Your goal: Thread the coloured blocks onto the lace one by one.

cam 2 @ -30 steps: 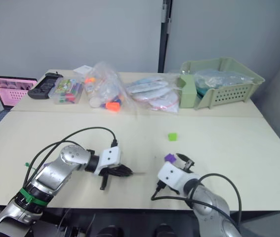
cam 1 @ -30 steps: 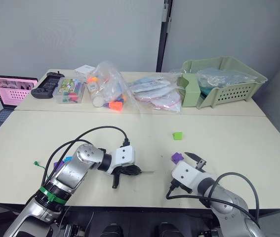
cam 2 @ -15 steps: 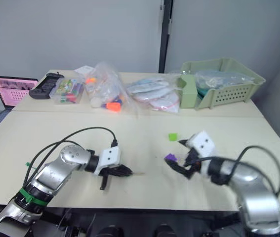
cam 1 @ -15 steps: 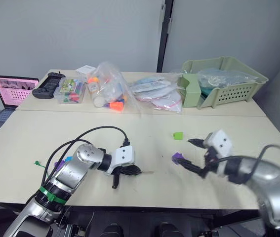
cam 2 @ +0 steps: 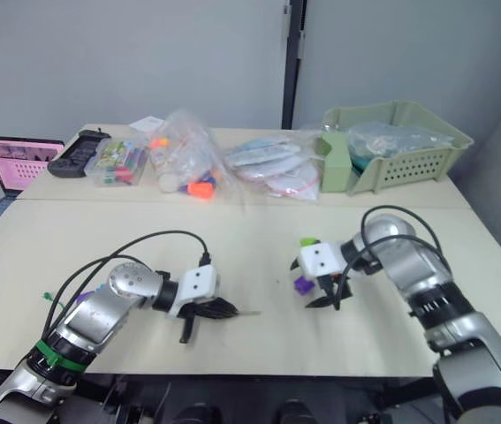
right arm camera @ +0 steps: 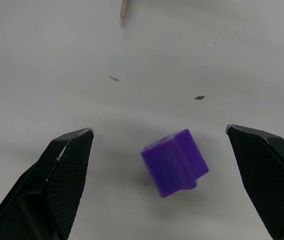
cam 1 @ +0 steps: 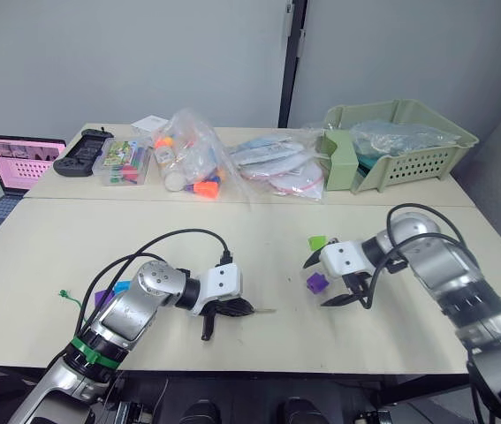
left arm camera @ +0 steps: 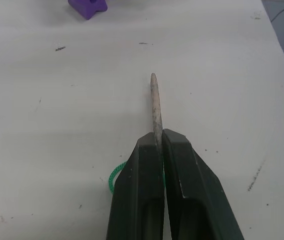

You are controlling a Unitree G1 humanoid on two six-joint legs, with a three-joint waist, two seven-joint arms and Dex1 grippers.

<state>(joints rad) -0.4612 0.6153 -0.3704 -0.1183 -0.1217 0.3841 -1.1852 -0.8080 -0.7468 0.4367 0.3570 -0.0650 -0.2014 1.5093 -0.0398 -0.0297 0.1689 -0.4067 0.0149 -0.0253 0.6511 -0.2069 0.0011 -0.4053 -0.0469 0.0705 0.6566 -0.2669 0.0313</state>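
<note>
Around purple block [right arm camera: 175, 162]: right jaws wide; untouched.

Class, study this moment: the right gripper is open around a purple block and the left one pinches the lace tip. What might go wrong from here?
1. The purple block lies skewed between the right gripper's wide-open fingers, so closing may twist or squirt it away.
2. The left gripper pinches the lace with only a short stiff tip protruding; threading could push it back or bend it.

A purple block [right arm camera: 175, 161], a lime green block [cam 1: 318, 241], a green lace [left arm camera: 112, 174] with pale tip.
</note>
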